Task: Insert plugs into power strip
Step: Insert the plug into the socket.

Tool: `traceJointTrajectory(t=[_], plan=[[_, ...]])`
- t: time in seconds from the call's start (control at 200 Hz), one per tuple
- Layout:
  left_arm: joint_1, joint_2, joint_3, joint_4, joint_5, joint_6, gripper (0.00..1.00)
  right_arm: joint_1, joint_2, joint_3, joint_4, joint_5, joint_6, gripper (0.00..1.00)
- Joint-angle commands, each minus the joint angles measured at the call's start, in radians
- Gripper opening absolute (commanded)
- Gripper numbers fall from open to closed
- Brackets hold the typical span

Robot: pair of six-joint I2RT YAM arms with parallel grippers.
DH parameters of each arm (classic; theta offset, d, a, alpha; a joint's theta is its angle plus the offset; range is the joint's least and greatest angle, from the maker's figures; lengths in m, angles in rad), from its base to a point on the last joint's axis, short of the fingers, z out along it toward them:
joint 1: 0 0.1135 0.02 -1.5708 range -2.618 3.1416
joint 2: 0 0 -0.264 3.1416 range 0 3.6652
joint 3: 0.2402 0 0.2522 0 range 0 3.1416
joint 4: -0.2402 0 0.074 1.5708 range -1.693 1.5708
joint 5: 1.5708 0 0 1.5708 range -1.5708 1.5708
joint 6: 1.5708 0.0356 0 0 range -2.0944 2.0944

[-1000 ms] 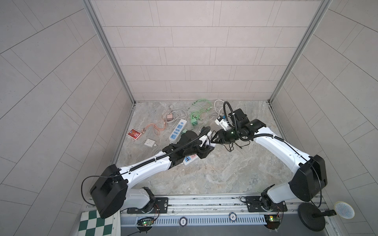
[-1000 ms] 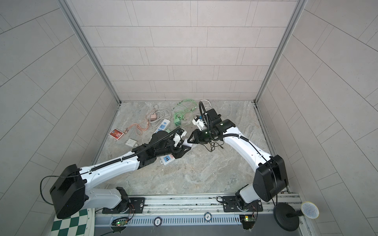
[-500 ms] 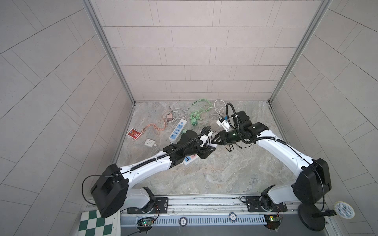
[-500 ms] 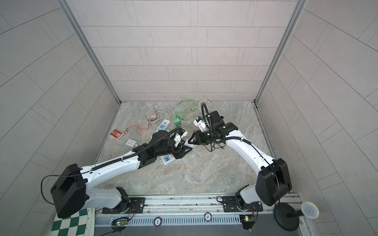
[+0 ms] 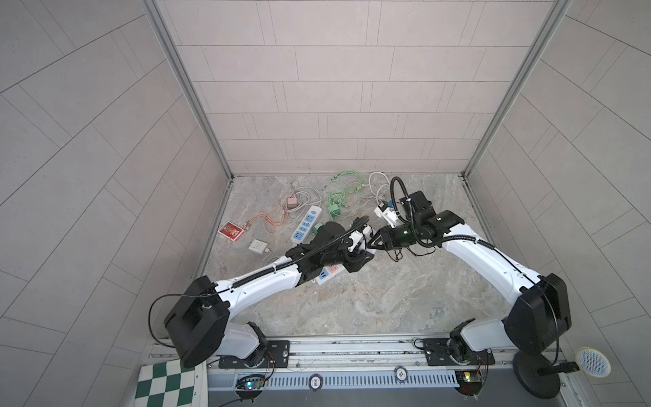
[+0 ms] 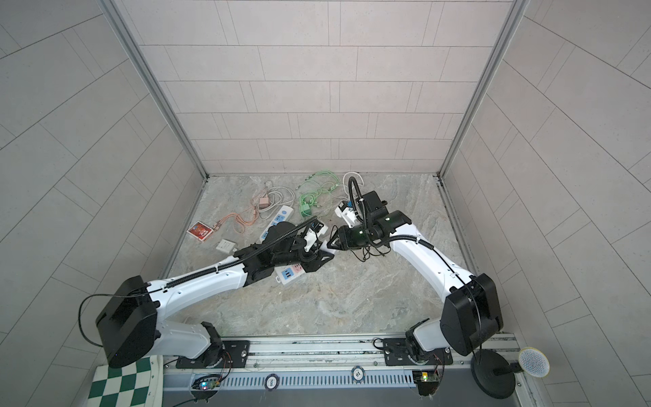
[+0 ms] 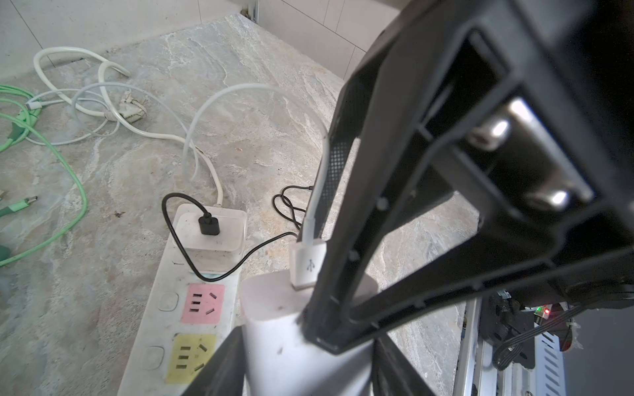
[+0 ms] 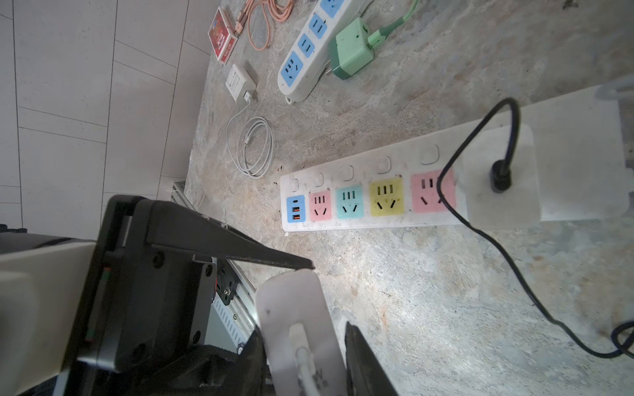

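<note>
The left arm (image 5: 262,283) and right arm (image 5: 472,252) are white, with black joints (image 5: 539,310) and a black ribbed cable (image 5: 317,252) along each. The left gripper (image 7: 302,363) and right gripper (image 8: 303,329) are black, with small screws (image 8: 158,256).

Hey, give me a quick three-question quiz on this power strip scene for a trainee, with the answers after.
1. True or false: the black-cable plug sits in the pastel strip.
2. Which free socket is nearest that plug? A pink, B teal, C blue.
3. Fill in: the left gripper and right gripper hold a second plug whose cable is ___.
Key: 1 true; 2 A, the pink socket; 3 white.
</note>
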Motion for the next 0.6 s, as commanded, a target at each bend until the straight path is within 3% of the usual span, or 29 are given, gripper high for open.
traceJointTrajectory(t=[0.0,0.385,0.595], plan=[[-0.008,0.011,0.078,0.18,-0.012,0.024,0.4,0.044,-0.02,-0.011,-0.035,-0.174,-0.005,0.4],[0.002,0.004,0.096,0.189,-0.016,0.056,0.4,0.046,-0.029,-0.018,-0.032,-0.179,0.001,0.42],[0.024,0.02,0.093,0.249,0.02,0.01,0.4,0.049,-0.046,-0.045,0.063,-0.249,0.068,0.39]])
